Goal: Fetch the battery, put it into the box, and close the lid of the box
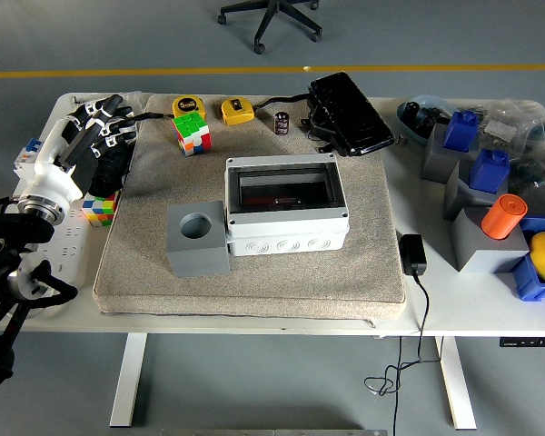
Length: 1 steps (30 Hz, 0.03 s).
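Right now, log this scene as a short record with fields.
battery: small dark cylinder upright at the mat's far edge, untouched
box: grey box mid-mat, clear lid looks closed
left hand: left hand over the mat's far left corner, fingers relaxed, holding nothing
right hand: not in view
beside box: grey block with round hole, touching its left side

The left hand (89, 136) hangs over the mat's (254, 272) far left corner. Just below it lies a puzzle cube (100, 207). To its right stand another cube (191, 133), two tape measures (213, 108), then the battery (282, 123). The box (286, 204) sits right and nearer, a block (197, 241) touching its left side.
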{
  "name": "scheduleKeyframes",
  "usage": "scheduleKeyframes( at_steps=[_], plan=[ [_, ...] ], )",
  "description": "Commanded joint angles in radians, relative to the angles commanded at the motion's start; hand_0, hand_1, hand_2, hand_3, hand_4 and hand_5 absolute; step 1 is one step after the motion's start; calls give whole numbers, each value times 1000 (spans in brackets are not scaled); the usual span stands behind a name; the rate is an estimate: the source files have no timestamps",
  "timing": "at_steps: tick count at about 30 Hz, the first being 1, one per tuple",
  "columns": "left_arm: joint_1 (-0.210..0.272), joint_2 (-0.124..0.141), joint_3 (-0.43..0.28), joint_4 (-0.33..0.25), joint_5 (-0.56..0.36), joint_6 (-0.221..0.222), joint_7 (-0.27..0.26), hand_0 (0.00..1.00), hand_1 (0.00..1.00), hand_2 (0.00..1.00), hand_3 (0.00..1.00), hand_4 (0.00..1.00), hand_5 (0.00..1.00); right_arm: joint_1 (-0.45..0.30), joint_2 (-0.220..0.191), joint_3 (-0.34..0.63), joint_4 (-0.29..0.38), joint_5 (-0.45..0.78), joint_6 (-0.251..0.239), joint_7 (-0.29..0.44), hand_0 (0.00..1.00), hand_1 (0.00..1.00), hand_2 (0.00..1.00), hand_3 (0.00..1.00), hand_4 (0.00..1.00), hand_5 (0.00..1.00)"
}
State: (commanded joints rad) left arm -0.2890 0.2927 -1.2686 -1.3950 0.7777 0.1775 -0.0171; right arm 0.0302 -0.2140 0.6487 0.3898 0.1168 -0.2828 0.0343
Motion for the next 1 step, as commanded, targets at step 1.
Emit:
scheduleKeyframes(
  at_steps=[1],
  plan=[
    [-3,-1,0,-1,-1,0,-1,595,647,649,617,976,490,3,-1,1,2,0,1,2,614,647,652,584,992,576]
  ],
)
